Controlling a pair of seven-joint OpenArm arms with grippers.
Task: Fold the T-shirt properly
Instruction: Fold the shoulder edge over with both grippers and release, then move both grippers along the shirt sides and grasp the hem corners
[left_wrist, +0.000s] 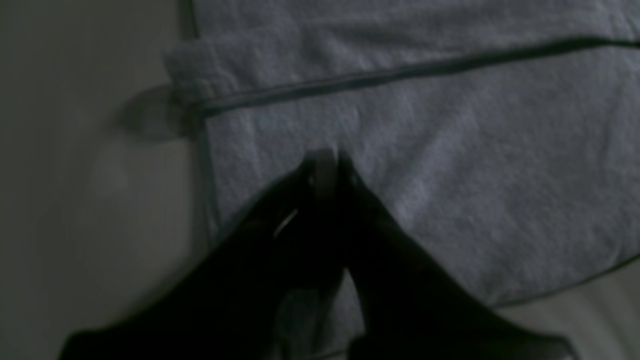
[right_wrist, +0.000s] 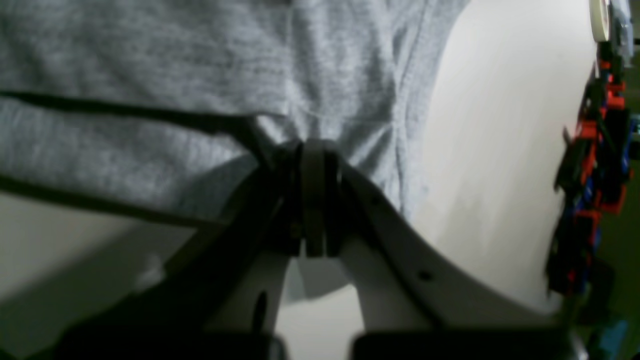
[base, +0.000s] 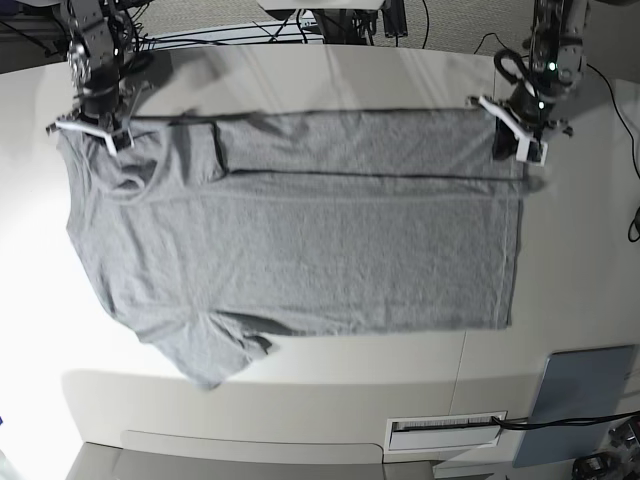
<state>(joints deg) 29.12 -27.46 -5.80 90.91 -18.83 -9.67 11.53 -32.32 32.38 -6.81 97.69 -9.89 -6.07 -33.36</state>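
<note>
The heather-grey T-shirt (base: 300, 250) lies spread flat on the white table, plain side up, with its far edge folded over into a long strip (base: 350, 145). My right gripper (base: 92, 122) is at the collar and shoulder end. In the right wrist view this gripper (right_wrist: 314, 150) is shut on the fabric (right_wrist: 200, 60), and creases run out from its tips. My left gripper (base: 520, 132) is at the hem end of the strip. In the left wrist view it (left_wrist: 325, 162) is shut with its tips well above the table, at the cloth (left_wrist: 475, 150). I cannot tell whether it pinches any.
The table edge (base: 250, 440) runs along the front. A grey pad (base: 575, 400) and a white vent strip (base: 445, 430) lie at the front right. Cables (base: 300, 30) and arm bases are at the back. Red, blue and black equipment (right_wrist: 595, 165) stands beyond the table.
</note>
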